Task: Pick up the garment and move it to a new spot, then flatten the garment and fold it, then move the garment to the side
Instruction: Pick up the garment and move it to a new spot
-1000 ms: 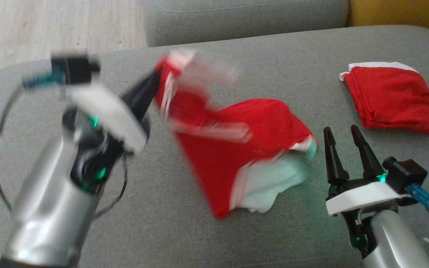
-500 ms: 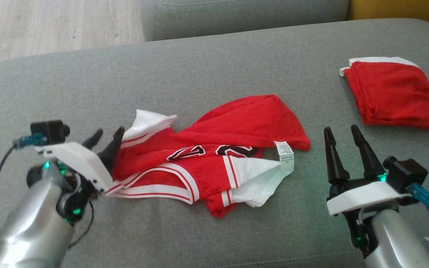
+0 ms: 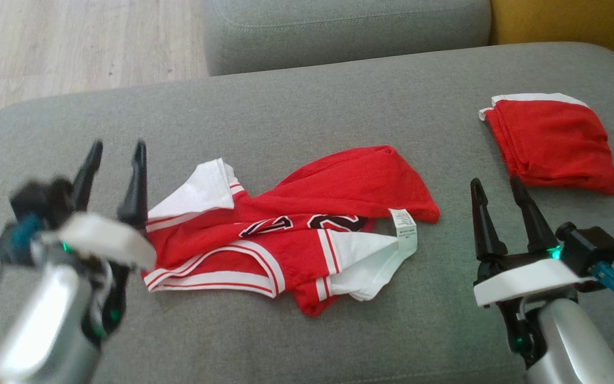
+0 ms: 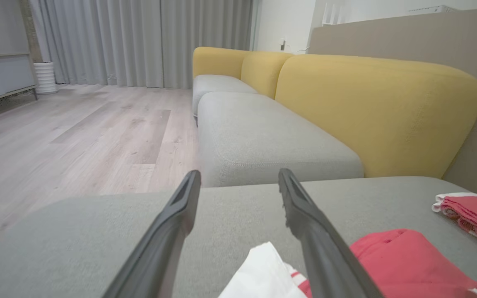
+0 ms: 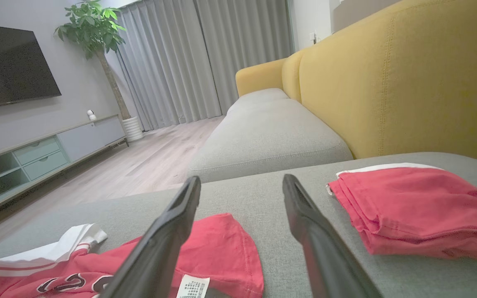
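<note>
1. the garment (image 3: 349, 181), a red jersey with white trim and dark numerals, is lying crumpled on the grey sofa cushion (image 3: 307, 101), roughly mid-seat in the head view.
2. a white-backed corner is turning up at the garment's left end. a white care label (image 3: 404, 226) is sticking out at its right edge.
3. the left gripper (image 3: 118, 145) is hovering just beside the garment's left end, fingers pointing up the head view. its jaws are standing wide apart and gripping nothing. whether the nearer finger is brushing the cloth, i cannot tell.
4. in the left wrist view the white corner is lying under the right-hand finger, and bare cushion is showing between the two fingers.
5. the right gripper (image 3: 495, 181) is sitting to the right of the garment, clear of it, with its jaws wide apart and empty.
6. a folded red cloth (image 3: 552, 144) with a white edge is lying further right on the same cushion, well apart from the garment.
7. a second grey seat (image 3: 339, 26) is sitting beyond the cushion, with a wood floor (image 3: 72, 42) to its left and a yellow backrest (image 3: 568, 21) to its right.
</note>
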Robot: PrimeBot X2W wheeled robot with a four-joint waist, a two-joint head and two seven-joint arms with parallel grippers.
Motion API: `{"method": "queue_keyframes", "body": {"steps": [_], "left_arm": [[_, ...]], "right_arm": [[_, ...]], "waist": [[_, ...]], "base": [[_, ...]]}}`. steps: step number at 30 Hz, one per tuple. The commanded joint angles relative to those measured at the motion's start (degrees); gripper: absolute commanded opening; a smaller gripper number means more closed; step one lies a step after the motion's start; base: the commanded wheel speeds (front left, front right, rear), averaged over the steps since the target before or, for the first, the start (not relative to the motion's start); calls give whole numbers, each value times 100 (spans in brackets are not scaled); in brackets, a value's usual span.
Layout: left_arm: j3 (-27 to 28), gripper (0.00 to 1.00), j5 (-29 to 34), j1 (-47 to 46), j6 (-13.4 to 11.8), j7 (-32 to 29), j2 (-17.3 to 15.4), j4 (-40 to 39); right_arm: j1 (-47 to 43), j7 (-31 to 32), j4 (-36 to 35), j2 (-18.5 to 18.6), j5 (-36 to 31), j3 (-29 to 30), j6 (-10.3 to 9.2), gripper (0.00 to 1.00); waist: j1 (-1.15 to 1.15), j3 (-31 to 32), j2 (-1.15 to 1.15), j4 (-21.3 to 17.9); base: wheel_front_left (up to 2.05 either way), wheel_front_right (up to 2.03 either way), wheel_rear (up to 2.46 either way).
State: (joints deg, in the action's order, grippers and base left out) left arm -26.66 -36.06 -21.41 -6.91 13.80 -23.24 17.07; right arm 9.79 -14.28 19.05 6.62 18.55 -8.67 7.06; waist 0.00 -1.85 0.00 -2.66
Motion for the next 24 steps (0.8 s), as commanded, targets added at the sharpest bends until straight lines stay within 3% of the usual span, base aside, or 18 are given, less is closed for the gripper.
{"method": "queue_keyframes", "body": {"steps": [1,4,8,11,15,24], "left_arm": [[335,100,226,93,-257,94,-234,-464],[510,100,560,629,-628,114,-111,-1050],[763,100,1031,1348,-790,117,218,-1618],[886,100,1206,1704,-716,118,526,-1687],[976,100,1392,1781,-433,118,820,-1549],[1323,100,1735,1770,-26,119,1196,-1355]], "right_arm": [[13,-28,-247,104,-47,-79,43,100],[-93,-31,-311,109,-70,-26,43,100],[-189,-31,-312,116,-74,46,43,100],[-228,36,-318,131,-101,22,43,100],[-198,104,-338,161,-116,-32,43,100],[-197,161,-352,191,-125,-31,43,100]], "waist": [[0,15,0,-11],[0,22,0,-6],[0,18,0,3],[0,-14,0,33],[0,-30,0,87],[0,-47,0,152]], "base": [[0,0,0],[0,0,0],[0,0,0],[0,0,0],[0,0,0],[0,0,0]]}}
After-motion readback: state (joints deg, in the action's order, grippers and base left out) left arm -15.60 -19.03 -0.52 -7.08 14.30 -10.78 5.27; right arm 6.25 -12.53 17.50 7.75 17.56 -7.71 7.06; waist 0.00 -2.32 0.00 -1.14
